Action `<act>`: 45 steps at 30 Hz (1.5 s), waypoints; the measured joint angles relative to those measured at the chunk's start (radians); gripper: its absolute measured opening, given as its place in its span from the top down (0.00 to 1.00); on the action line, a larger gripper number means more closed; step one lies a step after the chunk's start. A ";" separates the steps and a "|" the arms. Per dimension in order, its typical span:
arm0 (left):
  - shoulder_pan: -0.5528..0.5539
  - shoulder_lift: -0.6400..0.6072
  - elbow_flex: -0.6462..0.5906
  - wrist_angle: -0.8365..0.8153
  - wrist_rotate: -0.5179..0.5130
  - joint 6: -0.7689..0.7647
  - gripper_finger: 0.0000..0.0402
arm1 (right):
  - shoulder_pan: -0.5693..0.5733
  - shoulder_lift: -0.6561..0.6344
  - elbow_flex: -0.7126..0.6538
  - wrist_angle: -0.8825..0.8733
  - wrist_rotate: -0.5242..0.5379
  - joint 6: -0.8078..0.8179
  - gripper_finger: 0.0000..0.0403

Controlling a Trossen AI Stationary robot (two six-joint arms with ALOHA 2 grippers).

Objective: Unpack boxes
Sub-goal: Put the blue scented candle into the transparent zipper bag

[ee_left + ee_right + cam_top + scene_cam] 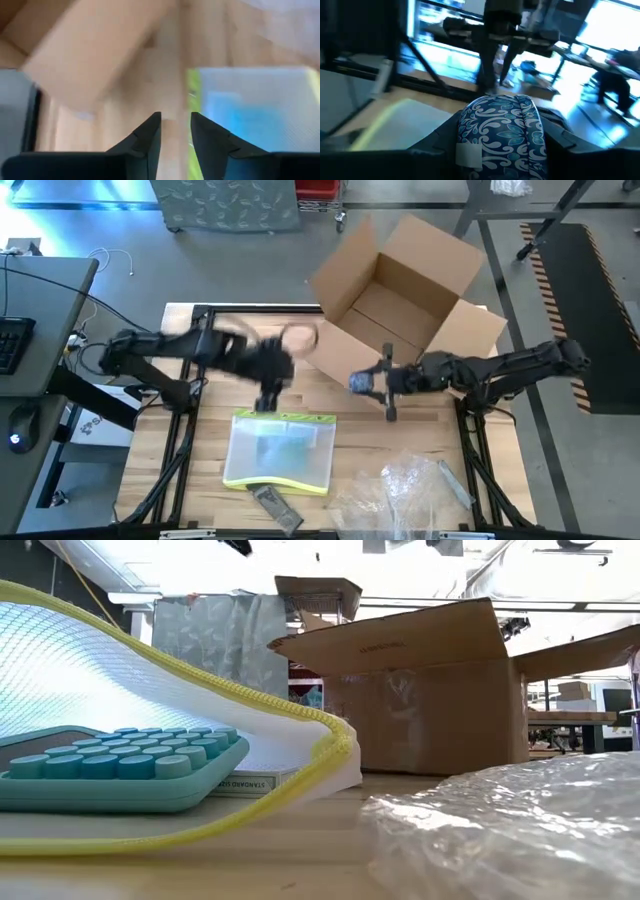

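carton (405, 285) — open, flaps up, bench's far edge | right gripper (362, 382) clamped on blue patterned pouch (501, 131), just before carton | left gripper (175, 132) slightly apart, empty, near mesh sleeve (281, 452) | advice — lower pouch onto bare bench, clear of sleeve

Flat clear sleeve with a yellow edge (281, 452) lying on the light wooden bench (400, 445), teal keyboard (120, 765) tucked inside it. Crinkly clear plastic film (400, 490) sits beside it. Small dark flat thing (274, 506) just by the sleeve's edge.
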 joint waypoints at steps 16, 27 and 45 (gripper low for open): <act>-0.596 0.177 -0.241 -0.018 0.041 -0.748 0.84 | 0.375 0.410 0.000 0.581 0.140 0.160 0.62; -0.732 0.347 -0.259 0.046 -0.010 -0.894 0.56 | 0.526 0.676 0.190 0.599 0.359 0.238 0.62; -0.704 0.586 -0.064 -0.078 -0.423 -1.252 0.98 | 0.554 0.926 0.629 0.020 0.468 0.247 0.62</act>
